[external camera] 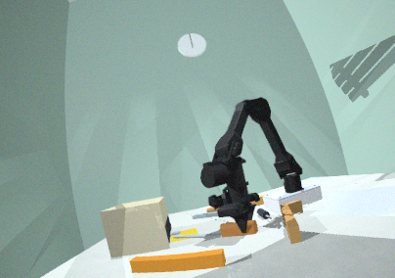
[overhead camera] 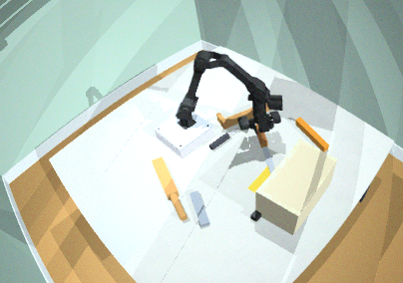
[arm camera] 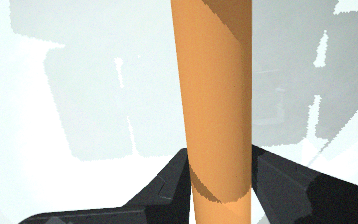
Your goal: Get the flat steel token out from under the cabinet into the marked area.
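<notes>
My gripper (overhead camera: 261, 132) (external camera: 243, 228) (arm camera: 214, 152) is shut on the orange-brown handle (overhead camera: 263, 141) (external camera: 227, 229) (arm camera: 217, 90) of a tool, low over the table in front of the cabinet. The tool's thin grey blade (overhead camera: 268, 158) (external camera: 189, 236) points at the beige cabinet (overhead camera: 294, 181) (external camera: 137, 227); its far end meets the cabinet's front edge in the top view, and whether it reaches underneath is hidden. The yellow marked area (overhead camera: 258, 181) (external camera: 191, 232) lies at the cabinet's front, beside the blade. The steel token cannot be seen in any view.
An orange bar (overhead camera: 311, 134) (external camera: 178, 261) lies beside the cabinet. An angled wooden piece (overhead camera: 231, 120) (external camera: 292, 224) and a dark cylinder (overhead camera: 219, 141) (external camera: 264, 213) lie near the arm's base. A wooden paddle (overhead camera: 163, 173) and a grey bar (overhead camera: 200, 208) lie farther off. A black block (overhead camera: 255, 215) sits by the cabinet's corner.
</notes>
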`<state>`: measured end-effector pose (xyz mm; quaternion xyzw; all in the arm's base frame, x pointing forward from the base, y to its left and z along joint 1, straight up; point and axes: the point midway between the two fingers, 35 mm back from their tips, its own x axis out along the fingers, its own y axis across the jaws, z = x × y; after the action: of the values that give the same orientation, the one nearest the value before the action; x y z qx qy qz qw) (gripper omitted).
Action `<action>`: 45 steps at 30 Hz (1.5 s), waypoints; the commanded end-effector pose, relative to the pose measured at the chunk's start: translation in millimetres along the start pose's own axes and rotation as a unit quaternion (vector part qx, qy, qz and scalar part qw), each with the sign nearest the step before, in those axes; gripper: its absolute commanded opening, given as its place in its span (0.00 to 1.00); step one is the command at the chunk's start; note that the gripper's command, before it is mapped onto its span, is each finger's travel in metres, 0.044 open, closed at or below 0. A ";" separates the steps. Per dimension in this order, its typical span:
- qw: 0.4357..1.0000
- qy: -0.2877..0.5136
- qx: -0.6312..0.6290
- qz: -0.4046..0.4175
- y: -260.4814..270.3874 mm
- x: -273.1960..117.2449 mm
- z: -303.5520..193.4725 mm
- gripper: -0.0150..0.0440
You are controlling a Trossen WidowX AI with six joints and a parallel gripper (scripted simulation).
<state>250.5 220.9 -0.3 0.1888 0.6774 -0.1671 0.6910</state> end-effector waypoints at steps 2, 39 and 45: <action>1.000 0.000 0.000 0.000 0.2 -0.7 -6.2 0.25; 1.000 0.002 0.000 -0.001 1.0 -2.6 -54.3 0.25; 1.000 0.002 0.012 -0.001 0.9 -2.7 -57.4 0.25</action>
<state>200.4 249.4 1.3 0.1909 0.6808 -0.1706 0.6862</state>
